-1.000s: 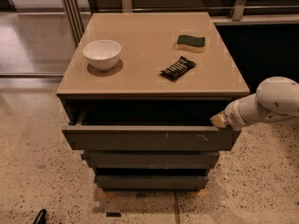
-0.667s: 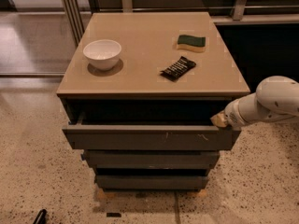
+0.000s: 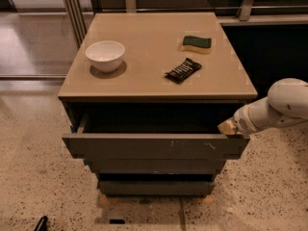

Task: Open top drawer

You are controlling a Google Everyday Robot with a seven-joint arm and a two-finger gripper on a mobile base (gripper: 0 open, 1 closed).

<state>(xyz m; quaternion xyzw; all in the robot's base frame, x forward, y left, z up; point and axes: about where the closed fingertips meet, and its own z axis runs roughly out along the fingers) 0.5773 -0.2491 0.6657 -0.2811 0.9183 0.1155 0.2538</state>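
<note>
The top drawer (image 3: 154,147) is the widest dark grey one, with pale scratch marks right of centre on its front. It stands pulled out from the cabinet, and its inside is dark. My gripper (image 3: 228,128) comes in from the right on a white arm and sits at the drawer's upper right corner, touching its top edge.
The tan cabinet top (image 3: 144,66) holds a white bowl (image 3: 105,55), a black snack bar (image 3: 183,70) and a green and yellow sponge (image 3: 196,43). Two narrower grey drawers (image 3: 156,177) sit below. A speckled floor (image 3: 38,177) surrounds the cabinet; railings stand behind.
</note>
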